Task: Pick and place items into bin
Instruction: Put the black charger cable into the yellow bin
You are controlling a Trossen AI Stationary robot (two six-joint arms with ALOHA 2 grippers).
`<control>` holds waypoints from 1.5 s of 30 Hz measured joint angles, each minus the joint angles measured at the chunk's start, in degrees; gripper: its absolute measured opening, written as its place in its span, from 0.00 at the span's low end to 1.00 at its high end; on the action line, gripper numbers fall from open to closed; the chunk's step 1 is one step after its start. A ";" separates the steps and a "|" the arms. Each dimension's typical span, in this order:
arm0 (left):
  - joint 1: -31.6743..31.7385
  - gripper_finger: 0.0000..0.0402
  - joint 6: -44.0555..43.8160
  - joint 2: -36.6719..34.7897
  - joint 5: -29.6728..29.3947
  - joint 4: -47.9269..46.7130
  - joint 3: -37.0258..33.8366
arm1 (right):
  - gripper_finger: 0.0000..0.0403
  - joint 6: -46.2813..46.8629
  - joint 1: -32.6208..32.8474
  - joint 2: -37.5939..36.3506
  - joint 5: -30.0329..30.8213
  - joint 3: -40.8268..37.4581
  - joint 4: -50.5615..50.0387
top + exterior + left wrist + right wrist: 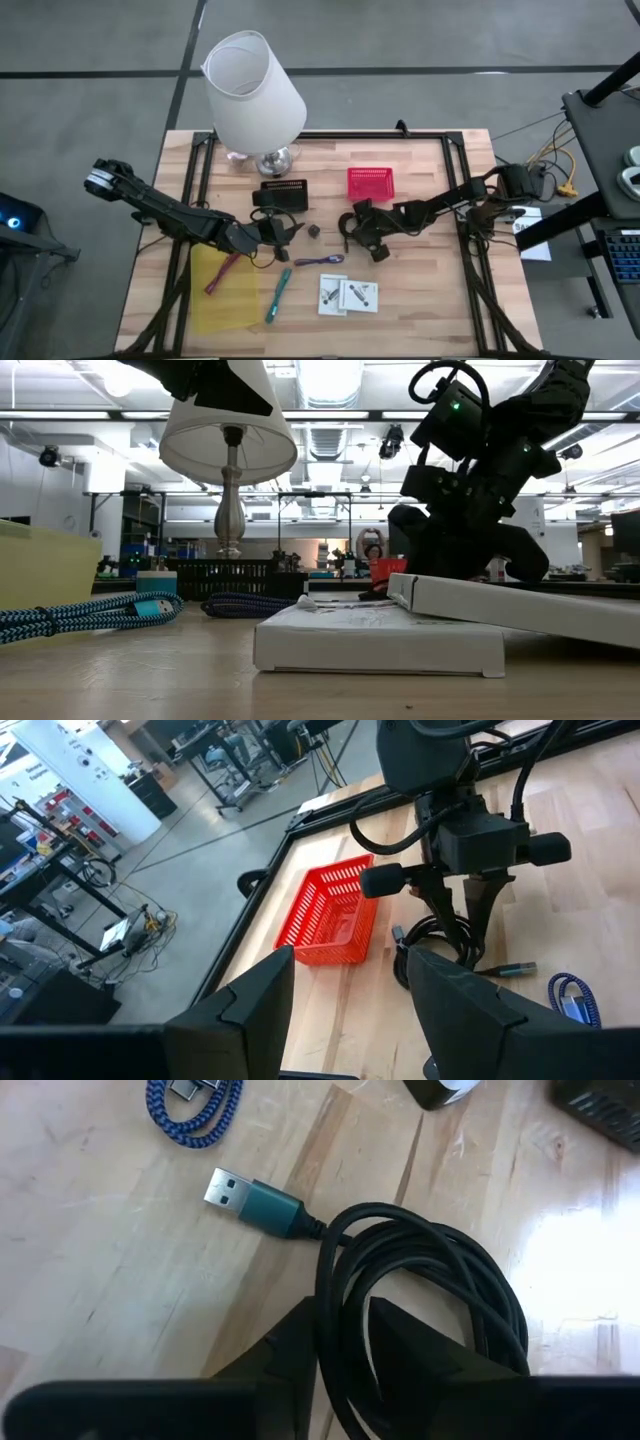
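open-plan lab: ceiling strip lights (pixel 330 380), equipment racks (pixel 150 545)

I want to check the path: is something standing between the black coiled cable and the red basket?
Nothing visible does. The right gripper is closing on the black coiled cable, and bare wood lies between it and the red basket.

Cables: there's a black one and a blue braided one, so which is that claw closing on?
The black cable. The right gripper has its fingers either side of the coil's strands; the blue cable lies apart, untouched.
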 joint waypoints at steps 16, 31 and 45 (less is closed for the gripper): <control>0.00 0.45 -0.28 0.00 0.00 0.01 -0.04 | 0.05 -3.49 0.04 -0.11 0.02 -0.02 0.02; 0.00 0.45 -0.28 0.00 0.02 0.02 -0.13 | 0.05 -7.89 0.04 -2.33 -0.94 -0.04 0.22; 0.01 0.45 -0.32 0.00 0.02 0.04 -0.24 | 0.05 -6.89 0.04 -7.60 -1.17 -0.10 2.49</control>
